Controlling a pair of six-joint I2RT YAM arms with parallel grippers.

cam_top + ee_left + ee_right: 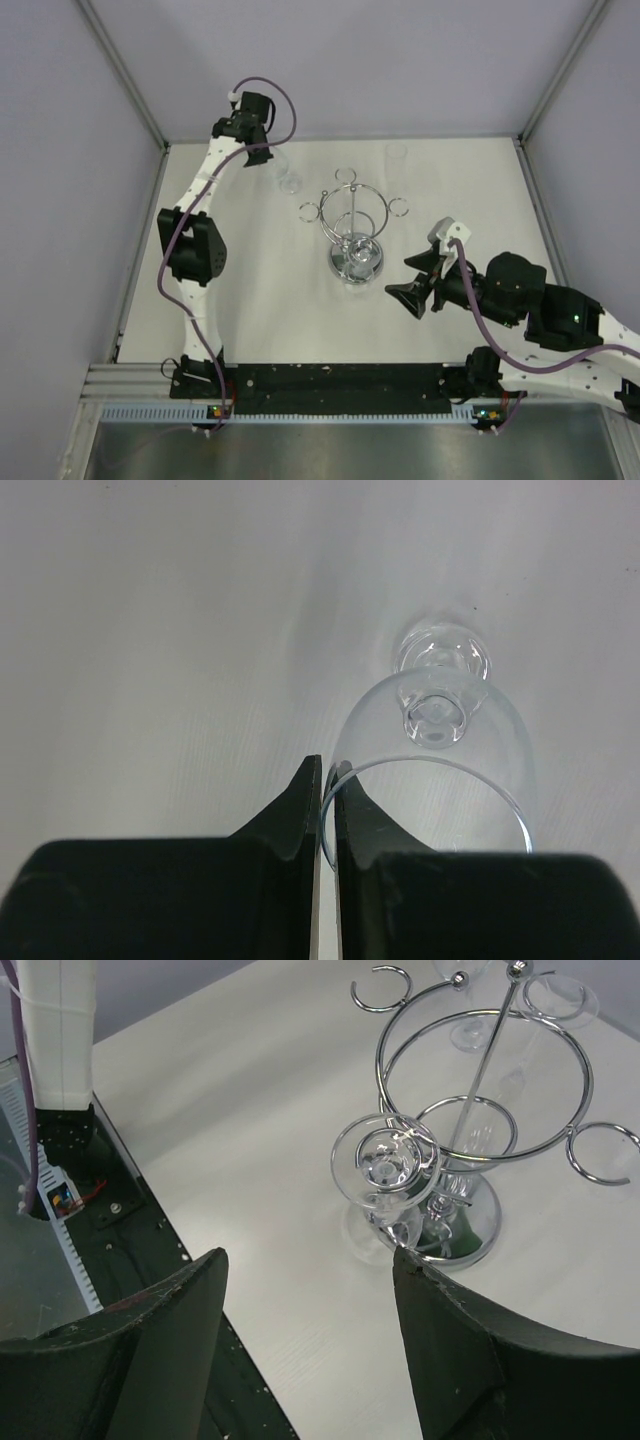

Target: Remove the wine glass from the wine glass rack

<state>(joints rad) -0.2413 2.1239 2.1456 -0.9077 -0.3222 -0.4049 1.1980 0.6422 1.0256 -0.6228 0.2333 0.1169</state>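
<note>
**Markings.** We find a small coloured spot [60,1198] on the rail by the arm base. It is too small for us to tell whether it carries writing.

**Wine glass rack** [480,1088]. It stands mid-table [260,300] on its round mirrored base [343,264]. We count a central post, a large hoop and small rings at the arm ends.

**Wine glass** [385,1165]. It hangs upside down on the rack by its foot, in the ring nearest the right arm, with the bowl just above the base. From overhead [362,248] it blurs into the base's reflections.

**Right gripper** [307,1260]. It is high above the table, just beside the rack on its right, aimed at the hanging glass. We see the two fingers spread wide with nothing between them. It is near the glass but apart from it.

**Left arm** [190,245]. It reaches to the far left of the table, wrist turned down.

**Left gripper** [327,810]. The fingers are pinched tight on the rim of a second glass [440,720], one finger inside the bowl and one outside. We cannot tell whether its foot touches the table.

**Third glass** [397,155]. It is at the far edge, faint against the white surface.

**Cut off.** The right wrist view clips the rack's top and the glasses behind it.
</note>
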